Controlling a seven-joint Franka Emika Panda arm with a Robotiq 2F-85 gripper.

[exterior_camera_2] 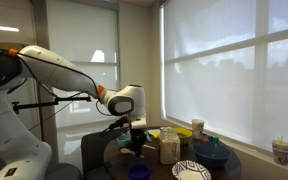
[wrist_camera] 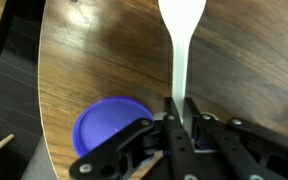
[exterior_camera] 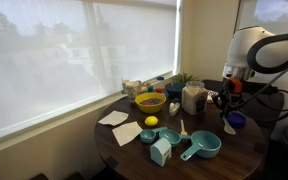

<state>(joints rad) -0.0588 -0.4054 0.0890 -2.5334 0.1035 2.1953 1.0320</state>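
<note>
In the wrist view my gripper (wrist_camera: 177, 112) is shut on the thin handle of a white spatula (wrist_camera: 178, 50). Its broad blade points away from me over the wooden table (wrist_camera: 94, 50). A purple bowl (wrist_camera: 102, 126) sits on the table just beneath and beside the fingers. In an exterior view the gripper (exterior_camera: 229, 103) hangs over the table's far side, and the spatula (exterior_camera: 230, 126) dangles below it next to the purple bowl (exterior_camera: 238, 120). In an exterior view the gripper (exterior_camera_2: 136, 136) stands low over the table, and the spatula cannot be made out there.
The round wooden table (exterior_camera: 234, 155) carries a yellow bowl (exterior_camera: 149, 101), a lemon (exterior_camera: 151, 121), teal measuring cups (exterior_camera: 200, 148), a white jar (exterior_camera: 193, 97), paper napkins (exterior_camera: 124, 132) and a small plant (exterior_camera: 184, 80). Blinds cover the window behind. The table edge (wrist_camera: 42, 90) lies close by.
</note>
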